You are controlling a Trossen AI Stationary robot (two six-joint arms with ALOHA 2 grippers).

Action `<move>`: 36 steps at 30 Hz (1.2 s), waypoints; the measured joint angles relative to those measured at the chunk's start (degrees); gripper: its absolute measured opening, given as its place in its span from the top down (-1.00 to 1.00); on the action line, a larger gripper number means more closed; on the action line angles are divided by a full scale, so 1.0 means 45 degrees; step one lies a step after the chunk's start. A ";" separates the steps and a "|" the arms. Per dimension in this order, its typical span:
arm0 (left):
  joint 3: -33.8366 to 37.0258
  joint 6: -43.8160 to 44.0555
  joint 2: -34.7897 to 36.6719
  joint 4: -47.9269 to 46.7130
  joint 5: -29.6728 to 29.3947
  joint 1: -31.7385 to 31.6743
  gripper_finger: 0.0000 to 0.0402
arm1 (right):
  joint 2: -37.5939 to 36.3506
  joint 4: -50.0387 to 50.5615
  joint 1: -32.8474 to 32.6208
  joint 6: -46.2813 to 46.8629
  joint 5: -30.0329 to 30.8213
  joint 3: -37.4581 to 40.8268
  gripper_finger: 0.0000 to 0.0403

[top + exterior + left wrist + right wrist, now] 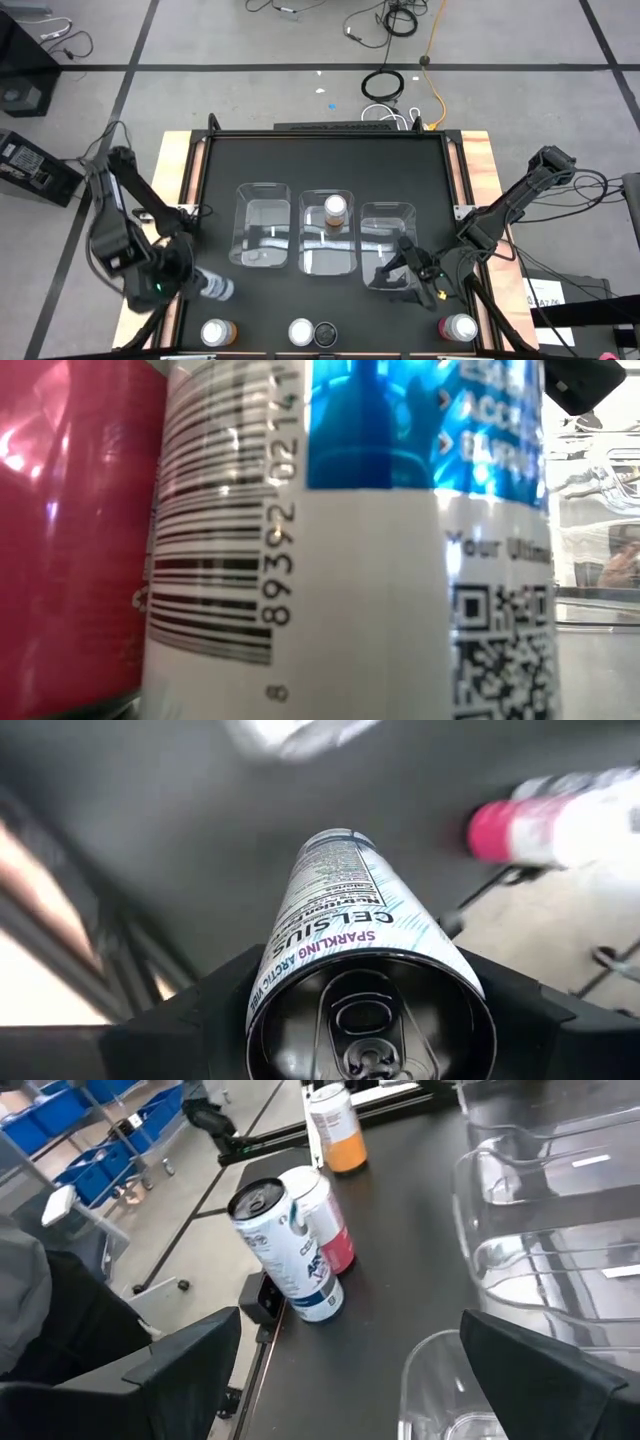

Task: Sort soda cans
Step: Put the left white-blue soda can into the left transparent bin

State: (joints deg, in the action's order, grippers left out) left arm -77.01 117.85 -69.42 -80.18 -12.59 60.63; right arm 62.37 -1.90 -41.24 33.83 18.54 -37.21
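Note:
My left gripper (188,282) is over the table's near left corner, shut on a white soda can with a dark lid (215,290) (350,920). My right gripper (412,268) (350,1335) is open over the near end of the right clear bin (388,232), touching nothing. One orange can (336,210) stands in the middle bin (330,250). Along the near edge stand an orange can (218,332) (335,1125), a red can with a silver top (300,332) (335,1230), a dark-topped white and blue can (325,333) (285,1250) (350,560), and a pink can (458,327) (540,815). My left gripper pinches the white can between its two fingers at the lid end (300,990), one finger on each side of the can. The can lies along the fingers, tilted steeply down. Its bottom end (226,292) points down and toward the table's right. It looks lifted off the table.
Three clear bins sit side by side mid-table; the left one (262,225) holds no can. The low view is filled by the red can (70,530) and the white and blue one. Wooden table edges (180,170) flank the black mat. Cables lie on the floor beyond.

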 joint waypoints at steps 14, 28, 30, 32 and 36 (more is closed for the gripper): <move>-0.0015 -0.4509 0.3138 -0.2183 -0.2706 -0.3592 -0.39 | 0.0000 -0.0009 0.0284 0.1161 0.1272 0.0000 -0.84; -0.0015 -1.4419 0.2367 -0.0906 -0.0962 -1.0139 -0.39 | 0.0000 -0.0530 0.0989 0.1991 0.1924 0.0000 -0.84; -0.0015 -1.6020 0.1935 -0.0506 -0.0456 -1.1013 -0.39 | 0.0000 -0.0740 0.1075 0.1986 0.1925 0.0000 -0.84; -0.0015 -1.7569 0.1459 -0.0209 0.0072 -1.1827 -0.39 | 0.0000 -0.0864 0.1100 0.2001 0.1934 0.0000 -0.84; -0.0015 -2.0244 0.0405 0.0033 0.0882 -1.3222 -0.39 | 0.0000 -0.0955 0.1100 0.2285 0.1934 0.0000 -0.84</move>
State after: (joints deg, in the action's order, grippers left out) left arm -77.08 26.75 -67.60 -80.03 -8.62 1.13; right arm 62.37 -6.20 -36.29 44.11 27.24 -37.21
